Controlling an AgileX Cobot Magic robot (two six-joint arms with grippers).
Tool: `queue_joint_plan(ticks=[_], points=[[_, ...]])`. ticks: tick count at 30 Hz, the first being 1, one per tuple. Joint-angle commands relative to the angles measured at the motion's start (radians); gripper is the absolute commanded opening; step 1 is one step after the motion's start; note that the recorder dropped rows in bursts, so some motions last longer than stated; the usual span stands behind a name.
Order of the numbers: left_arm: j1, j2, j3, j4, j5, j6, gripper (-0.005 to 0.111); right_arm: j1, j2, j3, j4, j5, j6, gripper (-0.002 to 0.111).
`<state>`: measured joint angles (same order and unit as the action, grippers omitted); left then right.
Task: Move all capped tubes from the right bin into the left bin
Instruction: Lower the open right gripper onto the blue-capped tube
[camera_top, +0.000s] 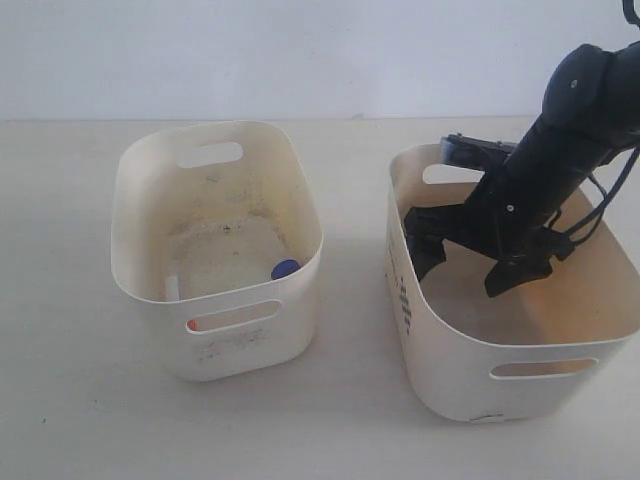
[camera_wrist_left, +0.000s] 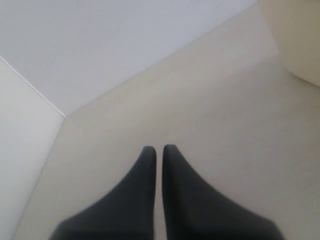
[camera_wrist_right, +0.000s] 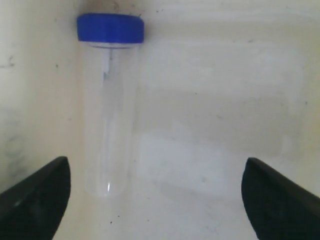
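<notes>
Standing wide apart, the fingers of the right gripper (camera_top: 460, 278) hold nothing inside the right bin (camera_top: 450, 370). A blue-capped tube (camera_wrist_right: 110, 125) lies on its yellowish floor ahead of them (not touched).

Left bin (camera_top: 140, 235): a blue cap (camera_top: 285, 268) at 4 o'clock on the speckled floor, and an orange-red cap (camera_top: 196, 325) behind the near handle slot (camera_top: 240, 317) at 7 o'clock.

Left gripper (camera_wrist_left: 159, 150): fingers almost together, empty, over the table (camera_wrist_left: 225, 125).

looks like a lab bench: pale tabletop (camera_top: 350, 425), blank wall (camera_top: 300, 50), capped sample tube (camera_wrist_right: 107, 110).
</notes>
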<state>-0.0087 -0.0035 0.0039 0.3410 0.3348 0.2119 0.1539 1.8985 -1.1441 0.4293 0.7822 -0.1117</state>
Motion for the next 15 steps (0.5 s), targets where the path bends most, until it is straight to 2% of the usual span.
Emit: queue_joint_plan(ticks=[1,8,10,15], points=[[-0.001,0.004,-0.004,-0.003,-0.005,-0.001,0.004,0.031,0.016,0.006,0.008,-0.022,-0.002,0.086],[-0.001,0.004,-0.004,-0.003,-0.005,-0.001,0.004,0.076,0.062,0.006,0.004,-0.063,0.009,0.083],[-0.001,0.004,-0.004,-0.003,-0.005,-0.001,0.004,0.076,0.067,0.006,-0.011,-0.065,0.02,0.074],[-0.001,0.004,-0.004,-0.003,-0.005,-0.001,0.004,0.076,0.067,0.006,-0.034,-0.076,0.045,0.042]])
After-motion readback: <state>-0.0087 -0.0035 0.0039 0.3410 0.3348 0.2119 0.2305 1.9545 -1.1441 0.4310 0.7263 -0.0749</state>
